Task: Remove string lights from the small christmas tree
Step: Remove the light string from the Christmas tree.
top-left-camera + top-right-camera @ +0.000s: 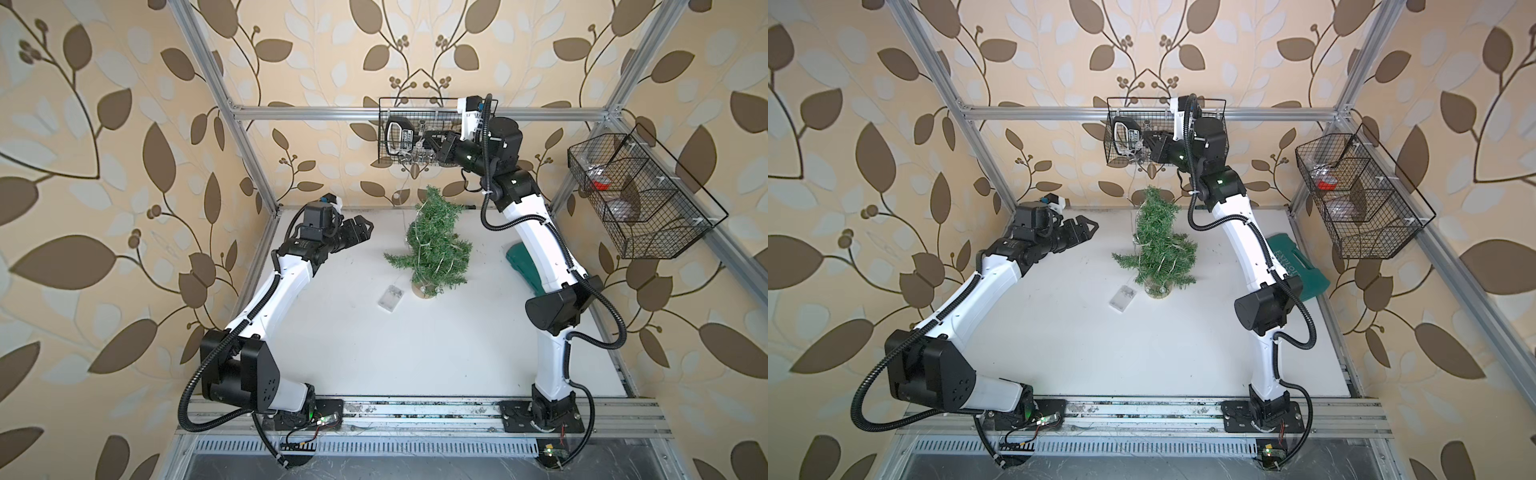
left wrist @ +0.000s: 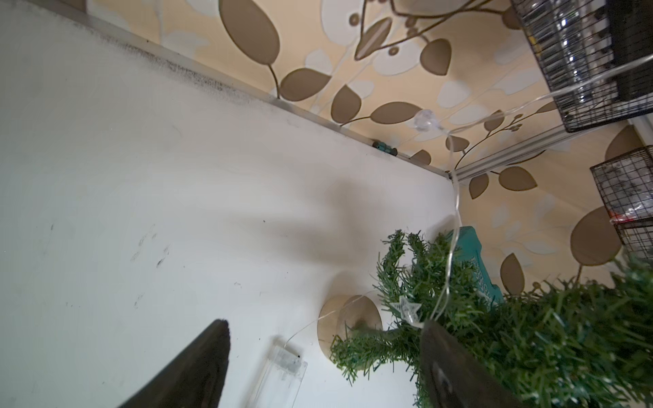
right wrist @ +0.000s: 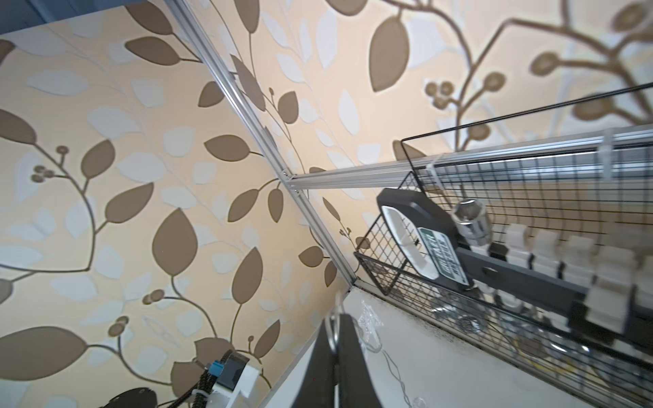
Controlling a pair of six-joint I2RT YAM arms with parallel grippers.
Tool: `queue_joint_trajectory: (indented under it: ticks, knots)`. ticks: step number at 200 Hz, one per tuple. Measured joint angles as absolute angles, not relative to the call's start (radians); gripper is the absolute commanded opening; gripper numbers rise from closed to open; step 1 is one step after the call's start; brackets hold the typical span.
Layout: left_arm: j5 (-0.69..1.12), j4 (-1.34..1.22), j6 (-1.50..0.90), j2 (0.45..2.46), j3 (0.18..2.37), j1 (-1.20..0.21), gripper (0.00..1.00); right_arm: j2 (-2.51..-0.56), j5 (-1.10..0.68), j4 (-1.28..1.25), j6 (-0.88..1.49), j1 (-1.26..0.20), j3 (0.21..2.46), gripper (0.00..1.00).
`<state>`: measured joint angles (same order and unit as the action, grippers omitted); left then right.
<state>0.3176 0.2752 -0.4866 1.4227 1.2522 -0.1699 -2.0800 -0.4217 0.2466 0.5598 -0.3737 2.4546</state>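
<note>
Right gripper [image 3: 337, 317] up at basket [image 1: 415, 99], pinched on lights [image 2: 422, 119] trailing from tree [image 1: 436, 245]; left gripper [image 1: 365, 228] spread wide, empty, near tree; battery box [image 1: 390, 298] on table [image 1: 374, 353].

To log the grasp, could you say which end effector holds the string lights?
The right end effector, shut on the string lights beside the back basket; the left end effector is open, empty.

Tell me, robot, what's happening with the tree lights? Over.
Left gripper open, empty. Right gripper shut on lights, up beside basket. Lights partly wound on tree, battery box on table.
</note>
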Motion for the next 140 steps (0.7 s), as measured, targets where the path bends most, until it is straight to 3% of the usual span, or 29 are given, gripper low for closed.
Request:
queue_joint_trajectory:
  ticks: [77, 96, 140]
  knots:
    - [0.404, 0.072, -0.439, 1.467, 1.251, -0.244, 0.86, -2.078, -0.543, 0.220, 0.556, -0.521, 2.435, 0.00]
    - [0.417, 0.069, -0.434, 1.501, 1.251, -0.267, 0.99, -2.069, -0.548, 0.224, 0.546, -0.518, 2.425, 0.00]
    - [0.423, 0.038, -0.454, 1.537, 1.251, -0.280, 0.96, -2.041, -0.568, 0.224, 0.542, -0.519, 2.423, 0.00]
